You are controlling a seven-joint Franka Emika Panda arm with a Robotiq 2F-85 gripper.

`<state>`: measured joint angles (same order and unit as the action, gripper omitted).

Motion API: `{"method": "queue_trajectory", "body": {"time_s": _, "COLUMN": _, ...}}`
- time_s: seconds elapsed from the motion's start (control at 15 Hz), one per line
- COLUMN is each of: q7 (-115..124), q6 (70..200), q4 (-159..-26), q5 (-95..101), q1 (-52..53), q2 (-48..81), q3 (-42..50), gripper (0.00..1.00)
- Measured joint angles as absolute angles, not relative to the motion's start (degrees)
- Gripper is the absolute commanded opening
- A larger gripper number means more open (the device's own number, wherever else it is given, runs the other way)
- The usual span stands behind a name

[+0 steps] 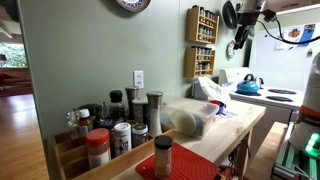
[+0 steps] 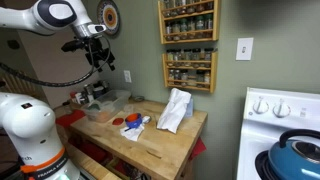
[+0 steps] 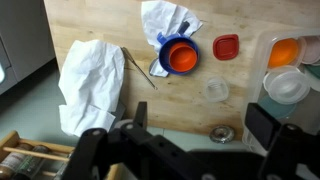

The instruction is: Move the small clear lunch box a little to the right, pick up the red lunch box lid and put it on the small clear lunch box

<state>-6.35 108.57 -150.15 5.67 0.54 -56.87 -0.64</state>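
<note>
Gripper (image 3: 180,150) hangs high over the counter (image 3: 100,20), jaws spread, empty; in the wrist view, red lid (image 3: 227,46) lies at one o'clock, small clear box (image 3: 215,90) near its six o'clock.

Wrist view: the counter (image 3: 190,112) is pale honey wood with fine straight grain. At nine o'clock, a crumpled bag (image 3: 90,80) is plain white. At twelve o'clock, a paper towel (image 3: 160,18) is white too; beside it is a bright blue cup (image 3: 164,45) with an orange cup (image 3: 182,58) inside. At one o'clock, a lid (image 3: 227,47) is solid red. Near the centre, a small box (image 3: 215,90) is clear and colourless. At three o'clock, one box (image 3: 285,50) shows orange and another box (image 3: 285,88) is clear.

In an exterior view: sage-green wall (image 2: 230,100), brown wooden spice racks (image 2: 188,68), white stove (image 2: 285,115), deep blue kettle (image 2: 300,160), white arm (image 2: 45,15) and black tool (image 2: 100,55).

In an exterior view, at six o'clock, a mat (image 1: 190,165) is red.
</note>
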Motion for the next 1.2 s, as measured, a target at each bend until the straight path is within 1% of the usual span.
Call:
{"method": "queue_trajectory", "body": {"time_s": 0.27, "q7": -6.3, "q6": 108.6, "q4": -150.1, "q5": 5.7, "q1": 0.6, "q2": -56.8, "q3": -0.7, "gripper": 1.0}}
{"method": "queue_trajectory", "body": {"time_s": 0.47, "q7": -5.2, "q6": 112.9, "q4": -150.5, "q5": 3.8, "q1": 1.8, "q2": -53.8, "q3": -1.5, "gripper": 1.0}}
{"method": "queue_trajectory", "body": {"time_s": 0.93, "q7": 6.9, "q6": 137.2, "q4": -152.9, "q5": 3.0, "q1": 2.7, "q2": -31.7, "q3": -9.4, "gripper": 1.0}}
{"method": "queue_trajectory", "body": {"time_s": 1.2, "q7": 9.8, "q6": 142.2, "q4": -149.8, "q5": 7.7, "q1": 1.2, "q2": -18.4, "q3": -11.3, "gripper": 1.0}}
